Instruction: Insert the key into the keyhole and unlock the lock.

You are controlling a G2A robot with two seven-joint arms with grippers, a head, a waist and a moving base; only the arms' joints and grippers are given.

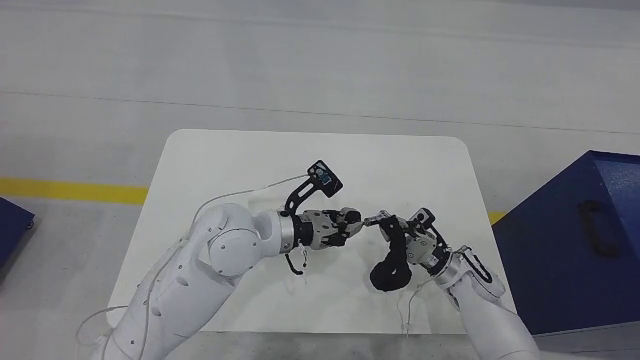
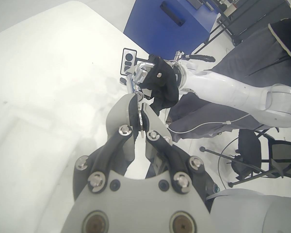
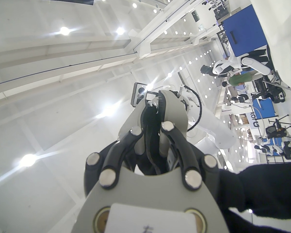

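So that they can be lined up, the lock is gripped in the right tool above the middle of the bench, and the key is pinched in the left tool, tip touching the lock; insertion seems underway.

Bright, even overhead light throughout. In top view, worktop reads near white. In left wrist view its surface is blown out, glare hiding texture. Right wrist view faces up: ceiling lamps flare into starbursts, haze over beams. Both wrist views bend straight lines hard at edges. Blue cabinet evenly lit.
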